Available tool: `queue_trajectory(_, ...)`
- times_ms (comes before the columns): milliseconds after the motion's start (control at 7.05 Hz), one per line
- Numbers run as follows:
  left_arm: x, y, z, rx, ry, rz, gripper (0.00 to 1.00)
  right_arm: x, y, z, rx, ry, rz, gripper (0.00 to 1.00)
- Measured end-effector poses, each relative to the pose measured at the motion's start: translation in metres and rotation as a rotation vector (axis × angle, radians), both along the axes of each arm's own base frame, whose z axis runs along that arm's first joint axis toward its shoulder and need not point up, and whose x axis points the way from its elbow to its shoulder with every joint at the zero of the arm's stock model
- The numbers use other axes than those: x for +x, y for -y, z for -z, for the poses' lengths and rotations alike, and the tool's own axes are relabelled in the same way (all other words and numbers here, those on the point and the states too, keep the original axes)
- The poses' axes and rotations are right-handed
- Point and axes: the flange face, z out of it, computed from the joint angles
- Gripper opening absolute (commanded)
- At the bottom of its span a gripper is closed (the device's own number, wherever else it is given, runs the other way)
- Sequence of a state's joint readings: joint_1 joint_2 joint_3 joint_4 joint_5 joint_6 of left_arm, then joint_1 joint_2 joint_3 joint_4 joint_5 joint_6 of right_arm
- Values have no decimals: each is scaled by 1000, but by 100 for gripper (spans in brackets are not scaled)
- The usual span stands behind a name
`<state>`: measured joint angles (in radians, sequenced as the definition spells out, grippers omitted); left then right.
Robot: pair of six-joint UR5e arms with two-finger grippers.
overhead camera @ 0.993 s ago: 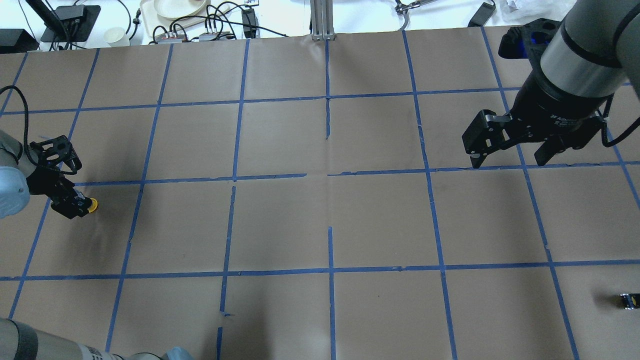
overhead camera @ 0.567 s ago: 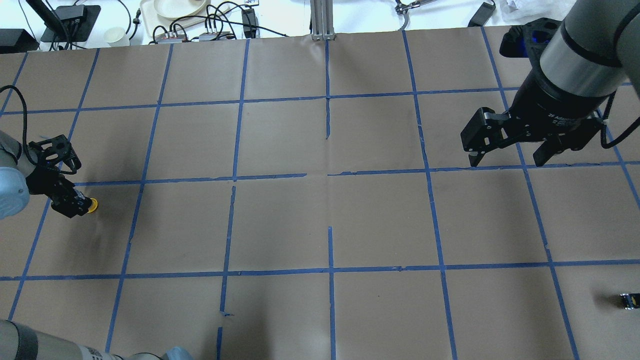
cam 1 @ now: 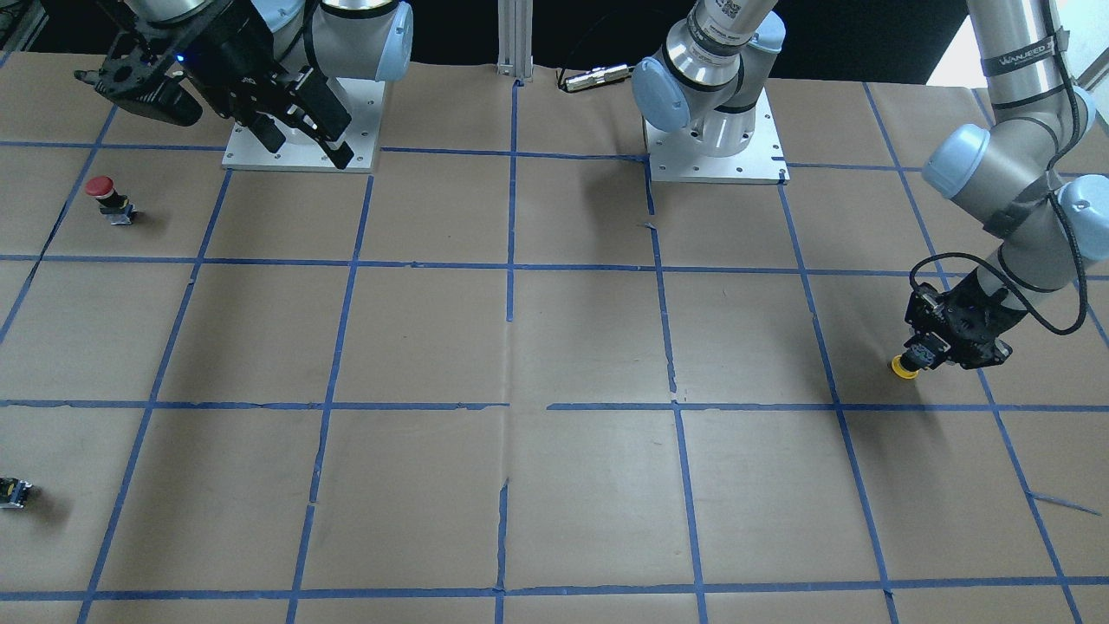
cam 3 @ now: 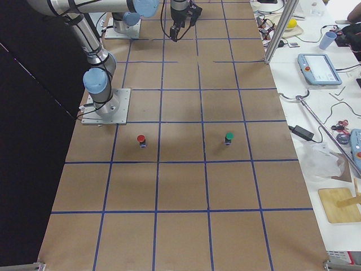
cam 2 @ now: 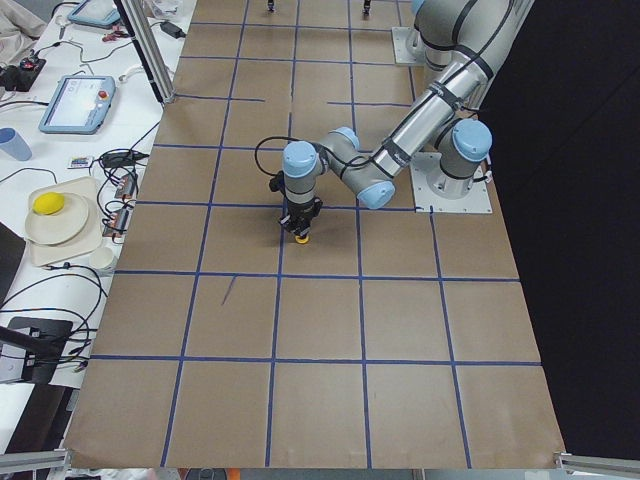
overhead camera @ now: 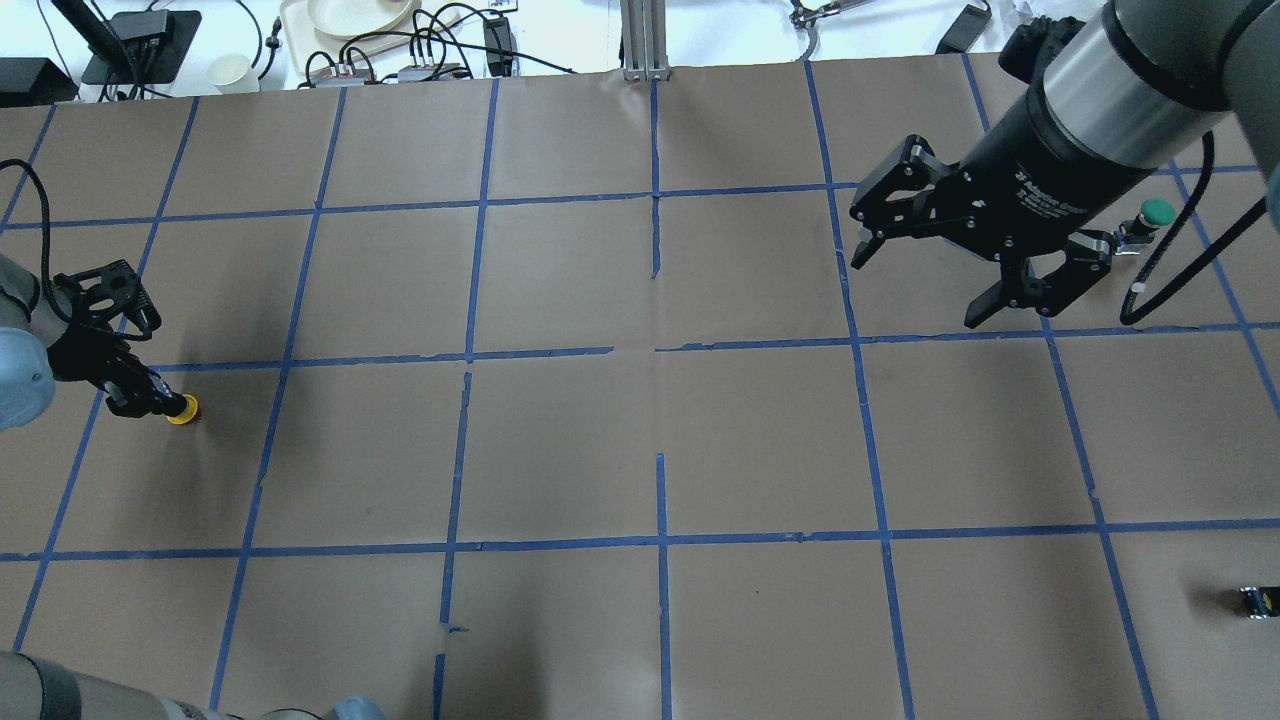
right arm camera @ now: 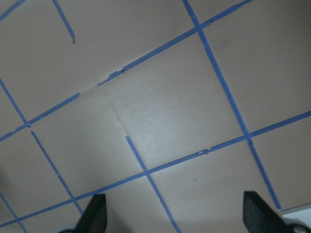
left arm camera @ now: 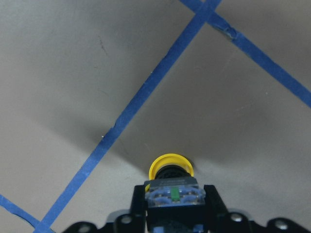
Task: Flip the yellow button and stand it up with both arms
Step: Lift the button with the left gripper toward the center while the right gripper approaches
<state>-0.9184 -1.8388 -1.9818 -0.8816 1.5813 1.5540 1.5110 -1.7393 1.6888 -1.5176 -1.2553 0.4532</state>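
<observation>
The yellow button [overhead camera: 183, 410] is at the table's far left, yellow cap down on the paper and greyish base up. My left gripper [overhead camera: 160, 403] is shut on its black body. The left wrist view shows the cap [left arm camera: 170, 166] touching the paper below the fingers. It also shows in the front-facing view [cam 1: 904, 367] under the left gripper [cam 1: 920, 355]. My right gripper [overhead camera: 916, 288] is open and empty, high above the table's far right area. The right wrist view shows only its fingertips [right arm camera: 95, 213] over bare paper.
A red-capped button [cam 1: 103, 193] stands near the right arm's base. A green-capped button [overhead camera: 1152, 214] stands at the far right. Blue tape lines grid the brown paper [overhead camera: 650, 450].
My right arm has swung left and farther away, uncovering the green-capped button. My left gripper has closed on the yellow button.
</observation>
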Motion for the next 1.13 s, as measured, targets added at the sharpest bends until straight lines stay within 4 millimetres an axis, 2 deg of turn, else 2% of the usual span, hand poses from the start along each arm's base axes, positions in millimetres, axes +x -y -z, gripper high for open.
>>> queue_trajectory(142, -12, -2, -12, 2, -24, -12, 5, 5, 5, -2, 5, 54, 75, 100)
queue_trajectory(284, -34, -3, -27, 6, -51, -29, 5, 9, 7, -5, 13, 99, 133, 100)
queue_trajectory(567, -97, -6, -56, 36, -183, -100, 5, 17, 12, -11, 38, 202, 236, 100)
queue_trajectory(1134, -230, -18, -113, 215, -737, -466, 5, 32, 37, -9, 103, 422, 435, 100)
